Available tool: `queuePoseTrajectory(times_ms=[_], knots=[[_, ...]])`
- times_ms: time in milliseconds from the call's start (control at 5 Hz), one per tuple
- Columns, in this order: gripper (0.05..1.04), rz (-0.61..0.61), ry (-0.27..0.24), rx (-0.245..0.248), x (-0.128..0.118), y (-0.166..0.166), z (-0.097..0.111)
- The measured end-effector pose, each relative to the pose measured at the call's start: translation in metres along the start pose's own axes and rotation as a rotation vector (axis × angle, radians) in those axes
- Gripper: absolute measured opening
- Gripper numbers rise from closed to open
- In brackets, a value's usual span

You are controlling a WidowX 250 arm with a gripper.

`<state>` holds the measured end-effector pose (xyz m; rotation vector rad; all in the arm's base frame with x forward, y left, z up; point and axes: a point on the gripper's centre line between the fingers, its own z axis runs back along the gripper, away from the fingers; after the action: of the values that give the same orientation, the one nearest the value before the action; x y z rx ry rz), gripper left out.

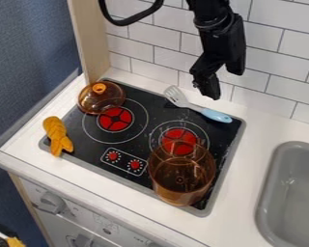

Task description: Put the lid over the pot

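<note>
Black gripper (208, 88), its opening impossible to tell, no load seen | amber lid (91, 102) lies to its left in view, by the stovetop's (86, 141) back-left corner

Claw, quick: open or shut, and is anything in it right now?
Claw: open, its two fingers apart, with nothing held between them.

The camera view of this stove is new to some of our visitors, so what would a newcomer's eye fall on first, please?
Probably the large see-through amber pot at the stovetop's front right, near the bright red right burner. Next might come the black robot arm hanging from the top edge, then the amber lid at the back left.
</note>
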<state>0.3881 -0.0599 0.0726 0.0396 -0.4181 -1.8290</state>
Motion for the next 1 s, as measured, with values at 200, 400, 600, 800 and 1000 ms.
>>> queuePoseTrajectory(times_ms=[200, 400, 600, 800, 1000], knots=[[1.0, 0.01, -0.007, -0.032, -0.002, -0.006, -0.011], [1.0, 0.075, -0.017, -0.039, -0.018, -0.011, -0.007], [1.0, 0.17, -0.016, -0.03, -0.048, -0.019, 0.004], [1.0, 0.262, 0.021, 0.008, -0.082, -0.019, 0.025], [1.0, 0.355, 0.089, 0.038, -0.121, -0.022, 0.046]])
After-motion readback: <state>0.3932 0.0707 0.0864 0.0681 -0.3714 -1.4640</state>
